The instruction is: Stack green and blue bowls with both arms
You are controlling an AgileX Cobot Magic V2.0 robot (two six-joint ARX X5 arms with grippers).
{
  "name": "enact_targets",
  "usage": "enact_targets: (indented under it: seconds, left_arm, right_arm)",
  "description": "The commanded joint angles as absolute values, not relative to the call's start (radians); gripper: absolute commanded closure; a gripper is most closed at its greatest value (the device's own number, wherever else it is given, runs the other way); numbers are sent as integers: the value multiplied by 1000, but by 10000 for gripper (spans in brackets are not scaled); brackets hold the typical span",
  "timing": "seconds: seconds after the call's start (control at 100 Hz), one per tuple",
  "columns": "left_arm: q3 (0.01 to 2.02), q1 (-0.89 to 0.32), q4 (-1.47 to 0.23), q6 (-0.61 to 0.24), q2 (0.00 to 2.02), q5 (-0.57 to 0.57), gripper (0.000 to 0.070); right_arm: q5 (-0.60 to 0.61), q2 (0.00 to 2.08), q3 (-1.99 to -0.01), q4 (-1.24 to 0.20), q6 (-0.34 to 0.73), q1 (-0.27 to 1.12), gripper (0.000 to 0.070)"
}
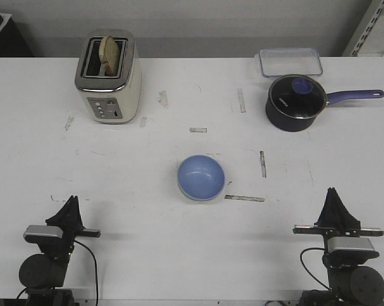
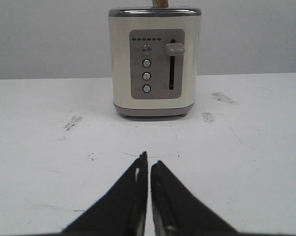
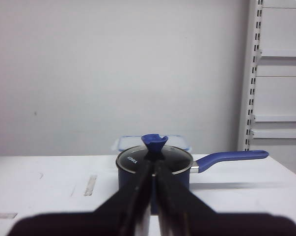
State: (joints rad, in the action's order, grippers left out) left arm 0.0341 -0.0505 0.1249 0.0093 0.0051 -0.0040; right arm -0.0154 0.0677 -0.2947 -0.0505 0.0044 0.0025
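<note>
Blue bowl (image 1: 201, 178) sits frame ctr, btwn both grippers, left (image 1: 71, 205) & right (image 1: 332, 197), both closed, empty; roughly equidistant.

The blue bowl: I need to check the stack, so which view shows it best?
The front view. The blue bowl sits whole mid-table, seen from above, a pale rim showing beneath its near edge. Neither wrist view shows it: the left shows the toaster, the right the saucepan.

The front view looks down and forward over the whole table (image 1: 179, 268) from high up; the left wrist view sits low, facing the toaster (image 2: 155, 61) fairly near; the right wrist view, higher, faces the saucepan (image 3: 155, 169); both appear in front view.
</note>
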Motion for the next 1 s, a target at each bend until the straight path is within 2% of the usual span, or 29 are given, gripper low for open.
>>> enact_targets:
  seconds: [0.0,0.47,0.58,0.99]
  left_arm:
    - [12,-50,142,14,3,-8,699]
    - [12,-50,143,14,3,-7,699]
    - [12,-50,143,14,3,-7,699]
    - [12,-50,142,14,3,-7,698]
  right_arm:
    - [-14,52,-257,-47,2,14,700]
    - [-7,1,-59,-36,7,60,700]
    - [-7,1,-12,42,9,59,700]
    - [-7,1,-12,53,10,58,700]
